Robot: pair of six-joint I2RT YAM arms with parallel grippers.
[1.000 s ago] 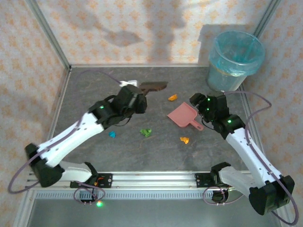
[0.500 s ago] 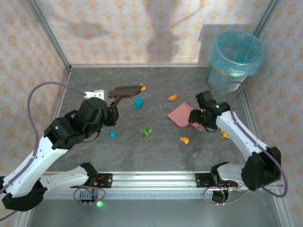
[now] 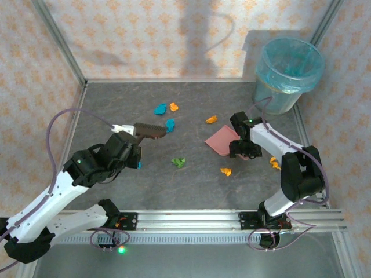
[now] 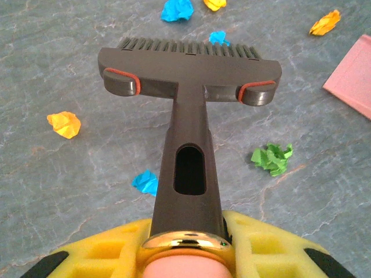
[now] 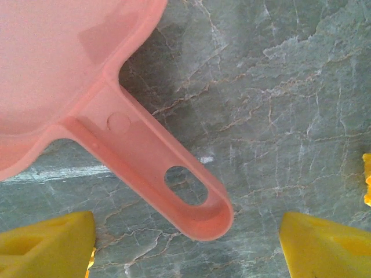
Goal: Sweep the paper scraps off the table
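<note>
My left gripper point(image 3: 131, 145) point(image 4: 188, 246) is shut on the handle of a dark brown hand brush point(image 3: 152, 128) point(image 4: 188, 72), whose bristles point away over the table point(image 3: 104, 104). Paper scraps lie scattered: blue ones point(image 3: 159, 108) point(image 3: 170, 124) point(image 3: 138, 164), orange ones point(image 3: 174, 106) point(image 3: 211, 119) point(image 3: 225, 171) and a green one point(image 3: 178, 162) point(image 4: 272, 158). A pink dustpan point(image 3: 222, 140) point(image 5: 58, 58) lies flat at right of centre. My right gripper point(image 3: 243, 149) point(image 5: 185, 246) hangs open over the end of the dustpan's handle point(image 5: 156, 174), its yellow fingers point(image 5: 327, 243) well apart on either side.
A blue-lined bin point(image 3: 288, 72) stands at the back right corner. One more orange scrap point(image 3: 273, 163) point(image 5: 367, 179) lies right of the dustpan handle. Patterned walls close the back and sides. An aluminium rail point(image 3: 191, 217) runs along the near edge.
The left arm has pulled back toward the near left, bringing the brush head nearer and uncovering scraps at the back. The right arm has folded in, its gripper now over the dustpan handle.
</note>
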